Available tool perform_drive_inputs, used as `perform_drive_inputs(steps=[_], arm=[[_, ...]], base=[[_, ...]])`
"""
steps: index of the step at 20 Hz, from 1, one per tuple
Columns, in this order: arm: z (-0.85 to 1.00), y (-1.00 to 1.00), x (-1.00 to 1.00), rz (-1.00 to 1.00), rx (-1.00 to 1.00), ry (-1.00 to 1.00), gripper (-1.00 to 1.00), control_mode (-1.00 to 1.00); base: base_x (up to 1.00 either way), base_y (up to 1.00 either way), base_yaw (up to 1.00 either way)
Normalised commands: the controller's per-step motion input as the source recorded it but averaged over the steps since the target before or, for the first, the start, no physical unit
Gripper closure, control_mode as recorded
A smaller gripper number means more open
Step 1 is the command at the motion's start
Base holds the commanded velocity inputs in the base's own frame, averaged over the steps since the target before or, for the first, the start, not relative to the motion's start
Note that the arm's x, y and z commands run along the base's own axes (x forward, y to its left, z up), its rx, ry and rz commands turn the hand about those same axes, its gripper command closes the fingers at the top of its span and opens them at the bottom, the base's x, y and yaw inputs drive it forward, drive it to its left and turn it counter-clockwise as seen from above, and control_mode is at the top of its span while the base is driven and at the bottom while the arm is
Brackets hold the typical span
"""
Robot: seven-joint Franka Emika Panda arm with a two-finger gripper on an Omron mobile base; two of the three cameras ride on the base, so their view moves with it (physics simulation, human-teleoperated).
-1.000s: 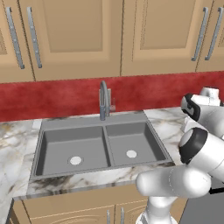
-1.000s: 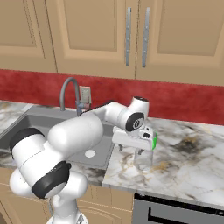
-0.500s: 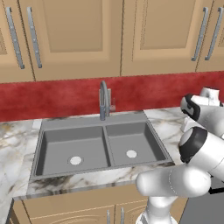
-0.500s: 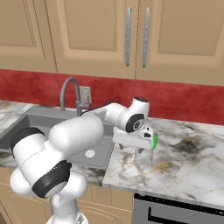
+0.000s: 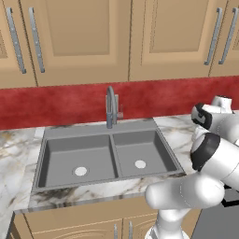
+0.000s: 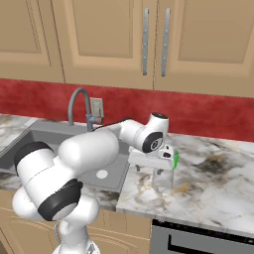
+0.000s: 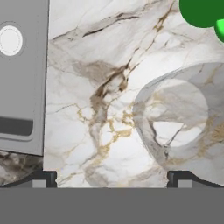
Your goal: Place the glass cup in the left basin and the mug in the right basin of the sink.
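Counter [image 7: 87, 87]: glass cup [image 7: 183, 118] (off-centre) beyond fingers [image 7: 46, 178]

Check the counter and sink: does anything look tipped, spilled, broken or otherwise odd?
Nothing stands out. The glass cup stands upright on the marble counter beside the green mug, under the open end effector. Both basins of the sink look dry and undamaged.

Gripper [image 7: 112, 178] downward, jaws spread wide

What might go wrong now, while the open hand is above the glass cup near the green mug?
1. In the hand view the glass cup sits to one side of the open hand, so one finger could land on its rim and tip it.
2. The mug stands near the glass and might be bumped.
3. The clear glass may slip on the way to the left basin.
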Motion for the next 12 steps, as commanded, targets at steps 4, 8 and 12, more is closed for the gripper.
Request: perform_drive_inputs(steps=[4,8,12], arm=[[-0.07,-0.02,0.16,0.01,0.00,0.00,-1.00,-1.00],[-0.08,-0.03,0.13,0.01,0.00,0.00,-1.00,-1.00],[-0.10,-0.03,0.10,0.00,0.00,0.00,-1.00,-1.00]], base=[[0.00,0.00,0.00],[0.00,0.00,0.00],[0.00,0.00,0.00]])
